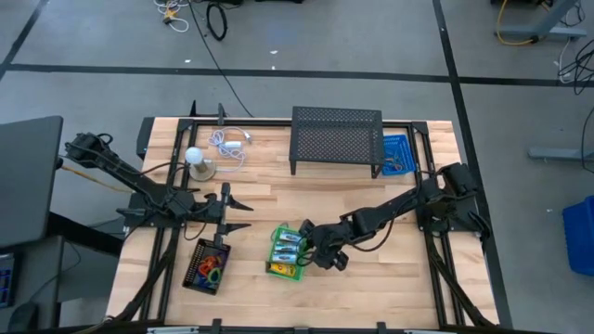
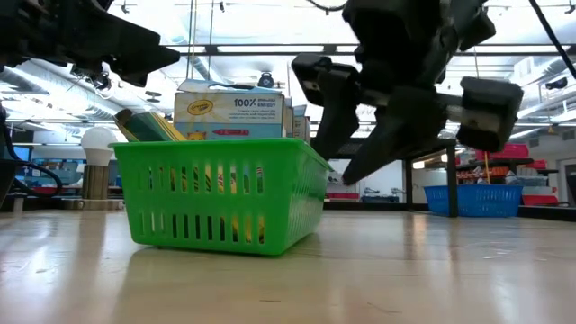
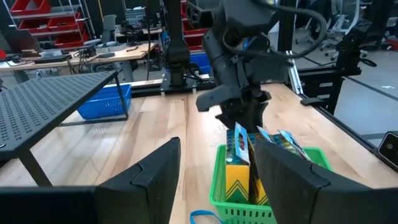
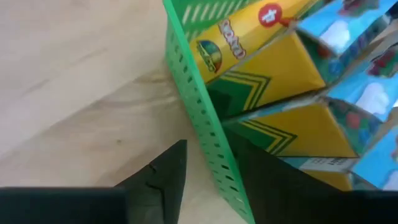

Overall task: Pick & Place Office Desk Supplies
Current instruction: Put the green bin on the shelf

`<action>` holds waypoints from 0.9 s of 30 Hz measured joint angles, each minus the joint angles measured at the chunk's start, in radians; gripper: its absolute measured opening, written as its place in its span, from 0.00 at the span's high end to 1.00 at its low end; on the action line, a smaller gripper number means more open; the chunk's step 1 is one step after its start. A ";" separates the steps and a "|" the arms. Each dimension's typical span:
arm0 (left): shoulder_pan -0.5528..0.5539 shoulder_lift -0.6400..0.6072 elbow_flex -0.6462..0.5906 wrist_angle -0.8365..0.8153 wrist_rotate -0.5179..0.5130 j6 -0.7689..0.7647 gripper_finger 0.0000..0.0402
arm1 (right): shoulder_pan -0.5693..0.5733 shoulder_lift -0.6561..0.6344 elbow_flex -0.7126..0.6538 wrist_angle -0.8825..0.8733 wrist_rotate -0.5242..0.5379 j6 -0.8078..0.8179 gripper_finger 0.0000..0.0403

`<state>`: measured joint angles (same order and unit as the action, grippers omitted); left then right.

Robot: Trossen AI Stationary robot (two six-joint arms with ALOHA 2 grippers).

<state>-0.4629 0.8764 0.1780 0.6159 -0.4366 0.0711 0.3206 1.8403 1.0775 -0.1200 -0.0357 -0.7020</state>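
A green basket (image 1: 275,270) stands near the table's front middle with several yellow crayon boxes (image 1: 286,249) upright in it. My right gripper (image 1: 304,252) slants down at the basket's right side, open. In the right wrist view its fingers stand on either side of the basket's wall (image 4: 199,118), one outside and one inside next to the boxes (image 4: 267,68). My left gripper (image 1: 237,213) hangs level and open left of the basket, with nothing between its fingers (image 3: 155,180). Coloured loops (image 1: 209,266) lie in a black tray at the front left. My right gripper comes at the basket's right wall (image 4: 214,168) from above and from the table's right, slanting down. The wall's rim stands between its two fingers. The outer finger (image 4: 171,171) shows a gap to the wall; whether the inner finger touches it I cannot tell.
A black mesh stand (image 1: 336,139) sits at the far middle, with a blue basket (image 1: 397,155) to its right. A white ball on a base (image 1: 195,158) and a white cable (image 1: 227,144) lie at the far left. Bare wood lies between the stand and the basket.
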 joint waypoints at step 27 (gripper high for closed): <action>0.000 0.000 0.000 0.002 -0.004 0.001 0.47 | -0.015 0.011 0.009 -0.017 0.051 -0.100 0.97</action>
<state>-0.4629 0.8764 0.1780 0.6182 -0.4404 0.0719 0.3058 1.8511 1.0863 -0.1372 0.0157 -0.8018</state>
